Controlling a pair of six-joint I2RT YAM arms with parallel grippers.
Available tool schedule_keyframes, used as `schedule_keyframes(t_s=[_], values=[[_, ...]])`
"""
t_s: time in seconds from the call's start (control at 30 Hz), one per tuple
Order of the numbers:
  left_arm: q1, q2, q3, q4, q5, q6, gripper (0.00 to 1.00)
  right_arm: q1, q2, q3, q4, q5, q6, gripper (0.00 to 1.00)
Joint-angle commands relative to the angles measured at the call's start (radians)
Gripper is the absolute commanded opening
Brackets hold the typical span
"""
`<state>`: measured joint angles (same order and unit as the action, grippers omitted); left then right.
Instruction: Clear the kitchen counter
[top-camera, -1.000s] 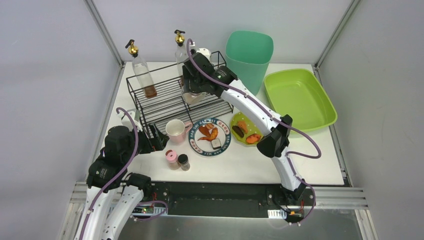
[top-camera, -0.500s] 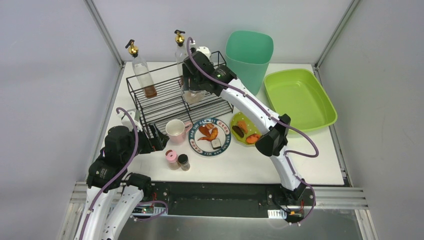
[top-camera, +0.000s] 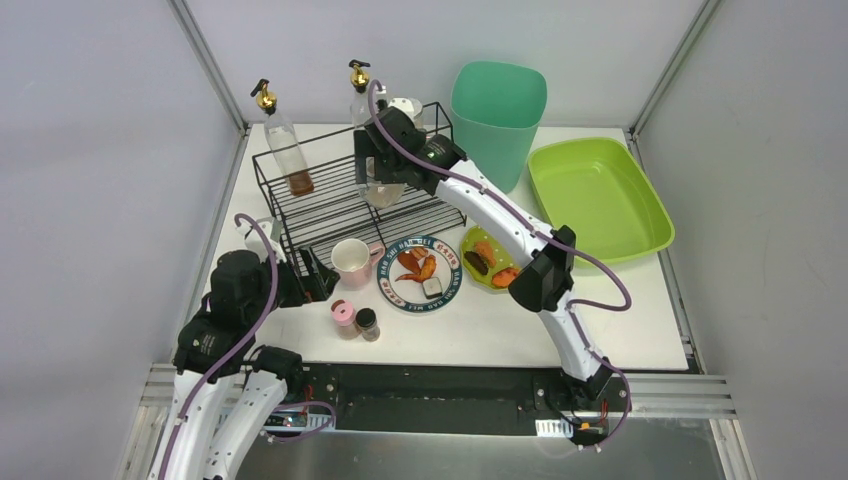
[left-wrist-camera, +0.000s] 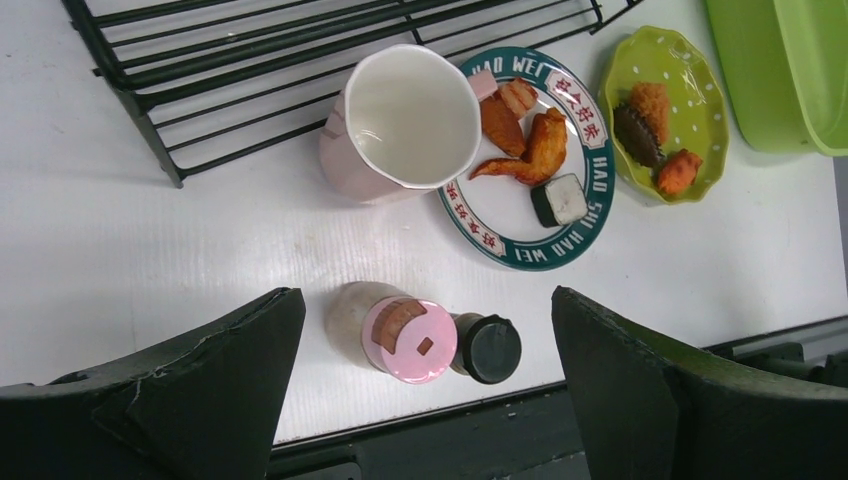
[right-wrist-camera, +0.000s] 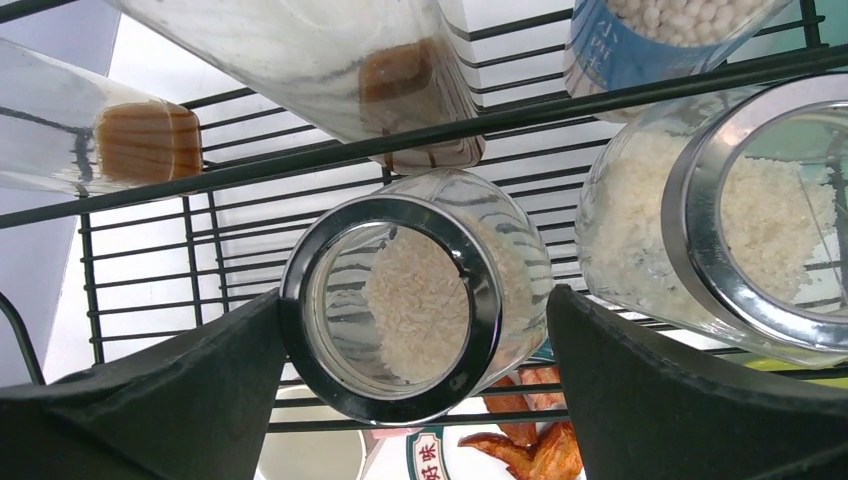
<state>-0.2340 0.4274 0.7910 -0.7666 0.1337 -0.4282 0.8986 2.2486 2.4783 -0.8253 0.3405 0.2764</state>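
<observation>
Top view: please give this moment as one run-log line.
right gripper open around rice jar on wire rack | left gripper open above pink-lidded shaker | kitchen counter not yet cleared

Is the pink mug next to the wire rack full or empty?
Empty. The left wrist view looks down into the upright pink mug, and its white inside is bare, with no liquid or food.

White table (top-camera: 500, 330), black rack (top-camera: 320, 205). Lime-green tray (top-camera: 600, 195), teal bin (top-camera: 497, 100). Pink mug (left-wrist-camera: 400, 120), white inside. White plate (left-wrist-camera: 520, 255), dark-teal rim, red-and-white lettering. Lime small dish (left-wrist-camera: 690, 100), white dots. One pink lid (left-wrist-camera: 408, 340), one black lid (left-wrist-camera: 487, 348). Clear jar (right-wrist-camera: 415, 300), white contents, probably rice.
</observation>
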Motion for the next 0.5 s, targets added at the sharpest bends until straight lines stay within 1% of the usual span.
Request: schedule_keyframes(t_s=[0.0, 0.13, 0.23, 0.3, 0.47], values=[[0.010, 0.028, 0.007, 0.032, 0.095, 0.014, 1.00, 0.024, -0.108, -0.055, 0.054, -0.006, -0.006, 0.99], [0.010, 0.047, 0.026, 0.022, 0.137, -0.015, 1.00, 0.054, -0.217, -0.156, 0.070, 0.068, -0.049, 0.99], [0.009, 0.081, 0.038, -0.011, 0.134, -0.049, 1.00, 0.082, -0.321, -0.304, 0.127, 0.095, -0.078, 0.99], [0.009, 0.113, 0.038, -0.041, 0.130, -0.068, 1.00, 0.093, -0.390, -0.396, 0.161, 0.109, -0.070, 0.99], [0.000, 0.133, 0.041, -0.091, 0.121, -0.105, 1.00, 0.093, -0.537, -0.587, 0.175, 0.071, -0.018, 0.99]])
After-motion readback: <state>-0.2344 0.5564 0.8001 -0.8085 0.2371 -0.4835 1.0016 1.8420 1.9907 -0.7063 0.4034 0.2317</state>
